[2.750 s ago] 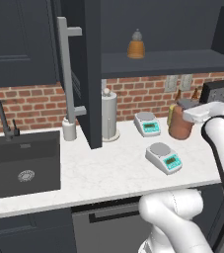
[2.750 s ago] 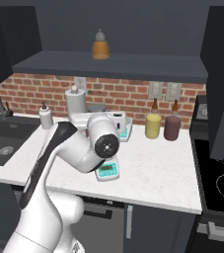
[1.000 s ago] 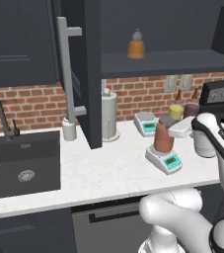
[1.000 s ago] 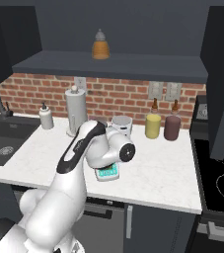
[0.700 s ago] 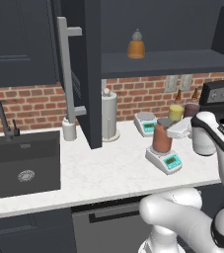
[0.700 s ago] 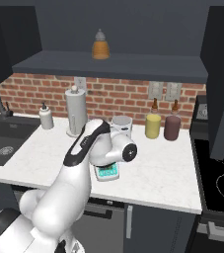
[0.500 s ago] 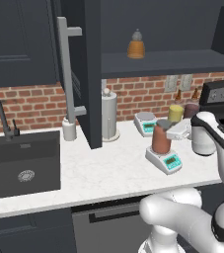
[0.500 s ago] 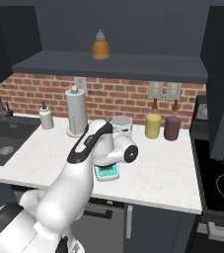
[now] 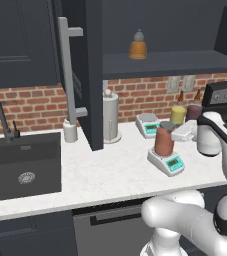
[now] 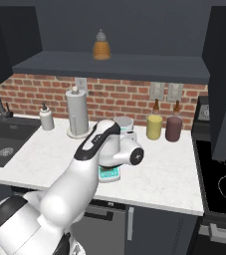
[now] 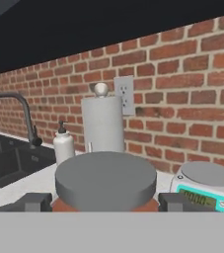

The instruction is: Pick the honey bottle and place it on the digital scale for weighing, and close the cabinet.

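Observation:
The honey bottle (image 9: 163, 142), a reddish-brown jar with a grey lid (image 11: 106, 180), stands upright on the digital scale (image 9: 168, 161), a low white scale with a teal display (image 10: 109, 173). My gripper (image 9: 178, 134) reaches in from the jar's right. In the hand view my gripper (image 11: 105, 202) is open around the jar just under the lid, with one fingertip at each side. The cabinet (image 9: 92, 75) above the counter stands open, its door swung out edge-on with a long grey bar handle (image 9: 66, 75). Another open door (image 10: 224, 74) hangs at the right.
An orange beehive bottle (image 9: 138, 46) sits on the open shelf. A second white scale (image 9: 149, 123), a paper towel roll (image 9: 110, 117), a soap dispenser (image 9: 70, 131) and two bottles (image 10: 163, 127) line the brick wall. The sink (image 9: 20, 167) lies left, the stove (image 10: 219, 184) right.
The jar was held in the air at the right and has come down onto the scale. Over the last second it stays there and the hand barely shifts.

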